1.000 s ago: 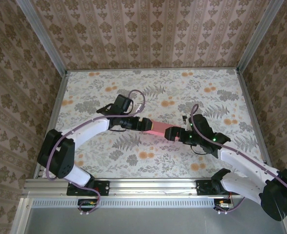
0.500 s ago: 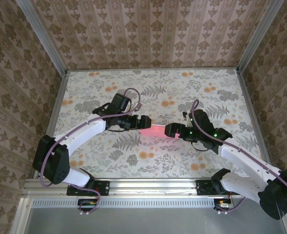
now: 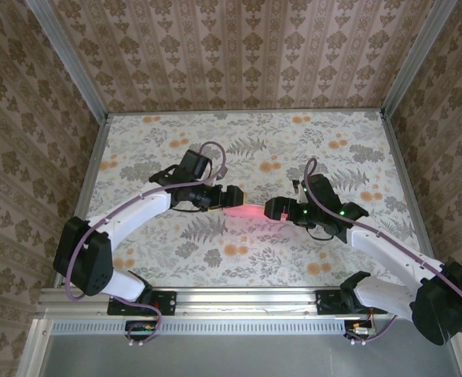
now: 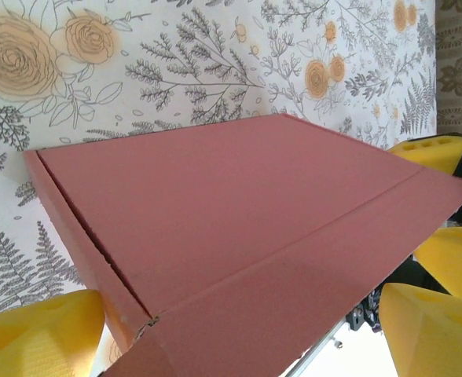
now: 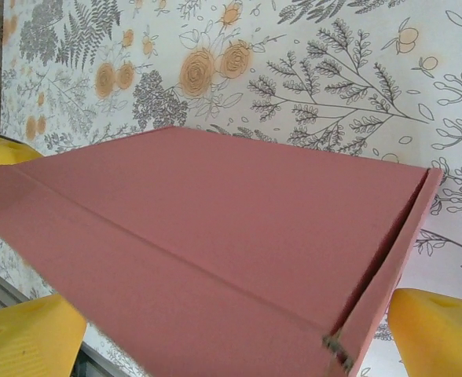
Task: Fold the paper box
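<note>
So, starting at the near edge: the metal rail (image 3: 239, 300) carries both arm bases. From there the left arm (image 3: 133, 210) and the right arm (image 3: 392, 253) curve inward over the floral surface (image 3: 215, 259) until they point at each other. Each has a purple cable looped along it, and the right one shows small green lights near the wrist.

Between them is the paper box (image 3: 248, 210), pink side out, slim and closed-looking, roughly mid-surface. The left claw (image 3: 232, 196) is at its left end and the right claw (image 3: 272, 208) at its right end, so the box bridges the gap between the two. From above it looks almost glowing pink.

The wrist views are more useful. On the left one the box runs away from the camera with a lengthwise crease, and a yellow finger (image 4: 42, 338) sits just beside its near corner, with the other finger on the opposite side. Same deal on the right: a yellow finger (image 5: 439, 330) right up against the box edge, where the corner looks a bit ragged.

Both claws are spread wide, astride the box ends. Can't tell whether they're actually pinching it or just flanking it, or whether it's resting on the surface or lifted.

Further back there's more of the flowery surface, then the patterned walls (image 3: 239, 47).
</note>
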Controlling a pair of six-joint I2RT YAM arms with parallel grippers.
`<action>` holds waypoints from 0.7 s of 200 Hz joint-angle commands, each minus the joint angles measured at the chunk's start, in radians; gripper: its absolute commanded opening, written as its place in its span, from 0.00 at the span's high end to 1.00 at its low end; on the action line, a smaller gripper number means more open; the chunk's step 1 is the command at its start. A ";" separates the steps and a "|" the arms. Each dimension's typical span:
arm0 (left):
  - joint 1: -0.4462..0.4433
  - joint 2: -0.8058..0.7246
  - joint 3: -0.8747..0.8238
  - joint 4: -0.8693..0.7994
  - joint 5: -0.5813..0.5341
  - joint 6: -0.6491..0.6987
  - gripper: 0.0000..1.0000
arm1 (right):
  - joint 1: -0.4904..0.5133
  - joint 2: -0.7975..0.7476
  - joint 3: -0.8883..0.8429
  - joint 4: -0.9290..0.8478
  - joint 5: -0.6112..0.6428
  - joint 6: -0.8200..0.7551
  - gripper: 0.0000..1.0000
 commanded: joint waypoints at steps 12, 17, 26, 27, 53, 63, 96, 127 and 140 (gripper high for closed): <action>0.015 0.018 0.047 0.001 0.004 -0.012 0.10 | -0.019 0.015 0.038 0.008 -0.031 -0.031 0.00; 0.017 0.019 0.052 0.001 0.005 -0.011 0.10 | -0.021 0.016 0.042 0.009 -0.034 -0.032 0.00; 0.019 0.023 0.060 -0.002 0.009 -0.011 0.10 | -0.024 0.020 0.047 0.010 -0.038 -0.034 0.00; 0.020 0.024 0.061 -0.002 0.010 -0.011 0.10 | -0.025 0.020 0.048 0.009 -0.039 -0.034 0.00; 0.022 0.031 0.080 -0.007 0.027 -0.014 0.09 | -0.031 0.030 0.062 0.018 -0.053 -0.034 0.00; 0.023 0.031 0.083 -0.011 0.027 -0.014 0.09 | -0.034 0.034 0.066 0.019 -0.054 -0.036 0.00; 0.032 0.028 0.086 -0.016 0.026 -0.014 0.09 | -0.047 0.047 0.078 0.020 -0.062 -0.042 0.00; 0.039 0.035 0.095 -0.021 0.024 -0.013 0.09 | -0.063 0.069 0.087 0.024 -0.070 -0.052 0.00; 0.040 0.040 0.102 -0.032 0.013 -0.004 0.08 | -0.070 0.076 0.093 0.023 -0.072 -0.058 0.00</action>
